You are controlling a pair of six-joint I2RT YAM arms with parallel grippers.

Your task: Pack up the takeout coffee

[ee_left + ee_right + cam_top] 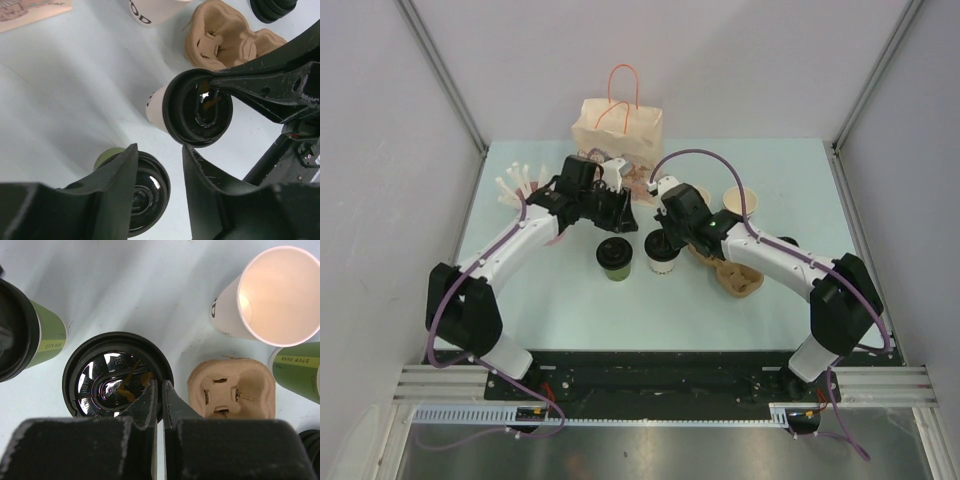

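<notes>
Right hand [160,390] shut, tips on white cup [156,108] lid [105,377]; left hand [159,156] half open, empty, above green cup [107,156]. Light, crushable paper: grip walls gently.

Pale blue-green table [770,300]. Lidded green cup [615,257] and lidded white cup [661,255] are stood upright side by side at mid-table. Pulp tray [738,280] is laid just right of them. Open white cup [739,200] and open green cup [300,375] are stood beside the tray. Paper bag [620,128] is set at the far edge.
</notes>
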